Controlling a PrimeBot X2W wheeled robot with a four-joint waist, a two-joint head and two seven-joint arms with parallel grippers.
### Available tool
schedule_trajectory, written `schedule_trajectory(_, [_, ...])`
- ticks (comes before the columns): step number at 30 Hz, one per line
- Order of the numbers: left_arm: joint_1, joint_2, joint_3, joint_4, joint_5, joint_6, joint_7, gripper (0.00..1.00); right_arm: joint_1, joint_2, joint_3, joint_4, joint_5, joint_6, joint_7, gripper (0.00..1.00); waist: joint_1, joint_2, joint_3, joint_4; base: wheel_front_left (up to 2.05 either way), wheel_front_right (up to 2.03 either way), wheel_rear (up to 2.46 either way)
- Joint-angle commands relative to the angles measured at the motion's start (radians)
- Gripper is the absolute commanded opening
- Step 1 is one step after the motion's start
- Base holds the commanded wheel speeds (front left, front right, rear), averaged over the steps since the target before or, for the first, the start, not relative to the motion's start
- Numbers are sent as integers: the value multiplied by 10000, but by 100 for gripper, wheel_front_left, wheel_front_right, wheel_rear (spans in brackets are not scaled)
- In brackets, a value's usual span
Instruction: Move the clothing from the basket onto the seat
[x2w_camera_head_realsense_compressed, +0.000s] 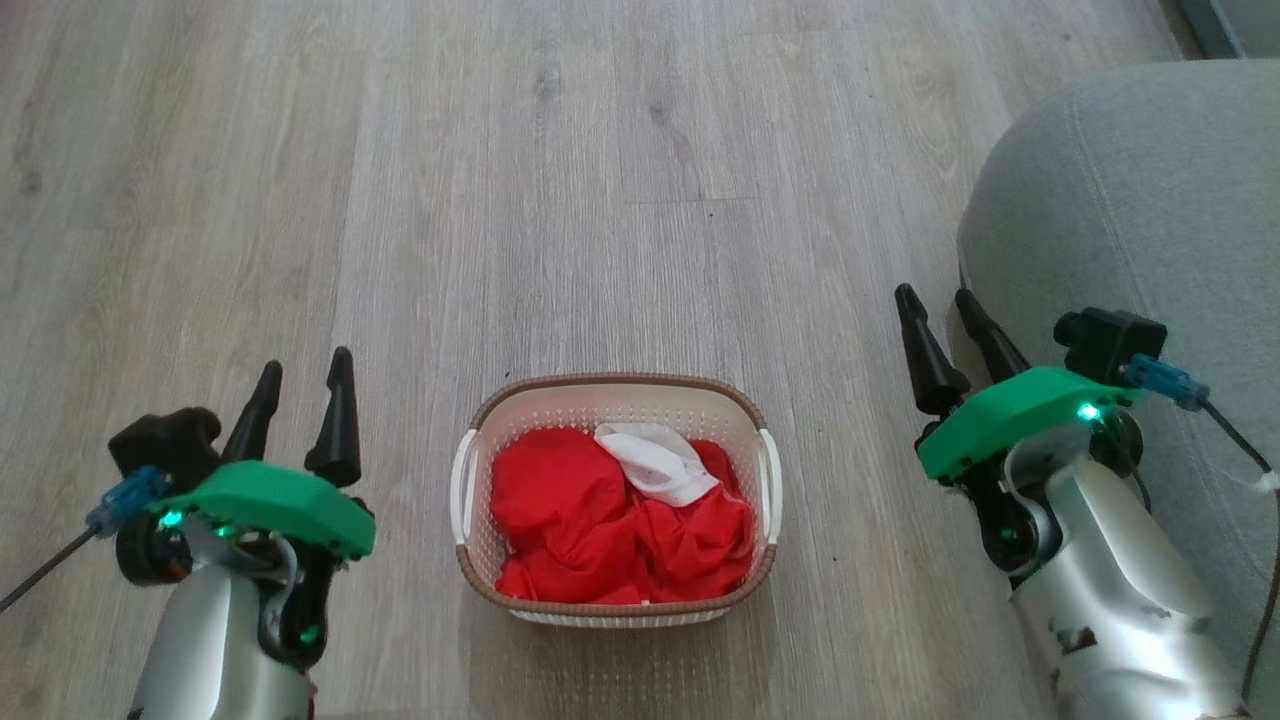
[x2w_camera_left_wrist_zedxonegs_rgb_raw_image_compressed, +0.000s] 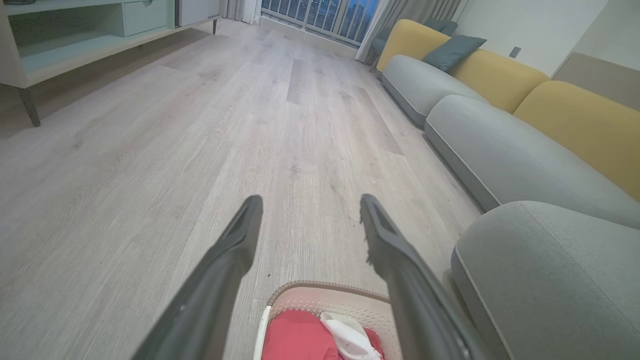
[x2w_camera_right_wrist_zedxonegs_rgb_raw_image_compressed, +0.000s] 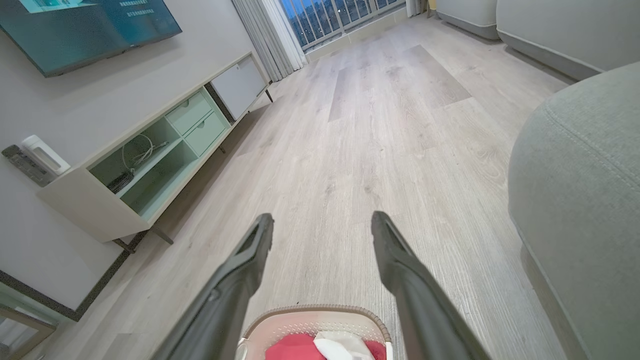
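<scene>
Clothing (x2w_camera_head_realsense_compressed: 570, 510) in the cream basket (x2w_camera_head_realsense_compressed: 615, 382), lower centre of the head view, looks soft, light and floppy, so pinching a raised fold near the heap's top seems best. It is crumpled bright red fabric with a small white piece (x2w_camera_head_realsense_compressed: 660, 465) on top. Left gripper (x2w_camera_head_realsense_compressed: 305, 362) and right gripper (x2w_camera_head_realsense_compressed: 935, 294) flank it, fingers spread and empty; the grey-green seat (x2w_camera_head_realsense_compressed: 1130, 200) lies at right.

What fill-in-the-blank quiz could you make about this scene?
The cream perforated plastic basket stands on the wooden ____.
Atop the bright red fabric garments lies a smaller fabric piece coloured ____.
The left gripper and right gripper are both ____, holding nothing.
Missing: floor; white; open.
</scene>
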Motion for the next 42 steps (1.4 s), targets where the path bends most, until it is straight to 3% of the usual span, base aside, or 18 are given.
schedule_trajectory(1, [-679,243,252,-329,406,-7,-164,100,-646,-104,200,-192,-378,1,-213,100,-1,0,3,-4,0,0,0])
schedule_trajectory(29, [-1382,130,727,293,3565,2,-954,100,-1509,-86,353,378,-3725,0,-1009,100,-1,0,18,-91,0,0,0])
schedule_trajectory(42, [-1318,15,1013,337,3563,60,-960,100,-1299,1,-93,246,-3904,0,-1016,100,-1,0,-20,-130,0,0,0])
